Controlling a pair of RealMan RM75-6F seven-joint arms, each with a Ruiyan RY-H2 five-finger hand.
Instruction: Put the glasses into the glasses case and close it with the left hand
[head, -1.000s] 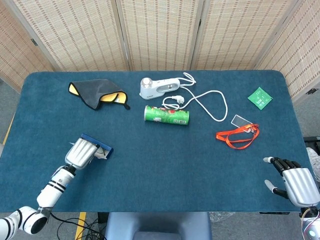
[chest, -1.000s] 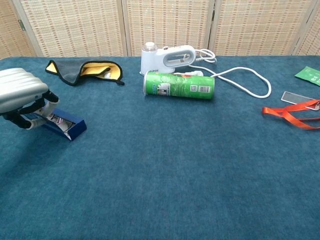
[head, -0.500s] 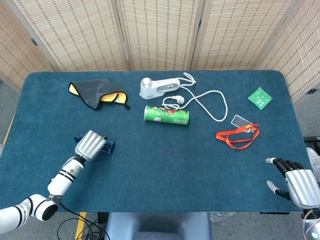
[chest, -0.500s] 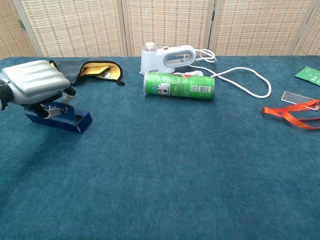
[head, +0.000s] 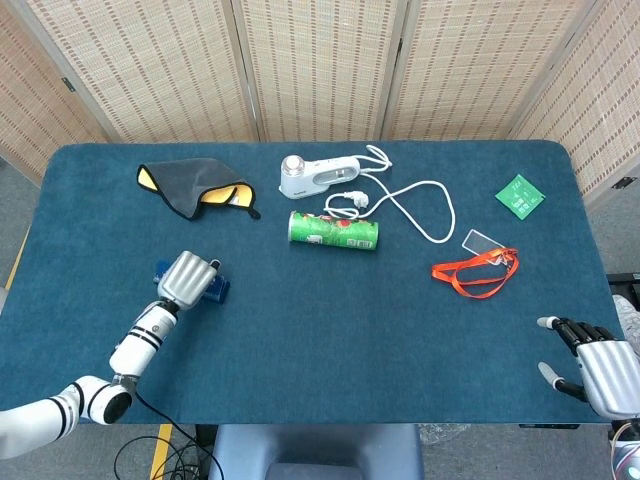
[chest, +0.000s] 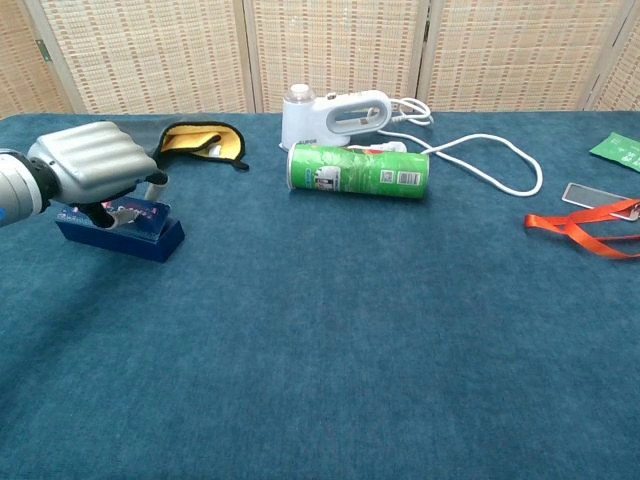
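Our left hand (chest: 92, 172) on top of the blue case (chest: 120, 231), fingers curled over it, grip not discernible, case well left of the can (chest: 358, 171), our right hand (head: 598, 368) spread, holding nothing.

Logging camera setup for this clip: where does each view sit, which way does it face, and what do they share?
Head view: high above the near edge, looking steeply down on the whole table; shows left hand and right hand.
Chest view: lower, but well above the table top, facing the screens; shows only the left hand.
Shared: left hand over the glasses case, green can.
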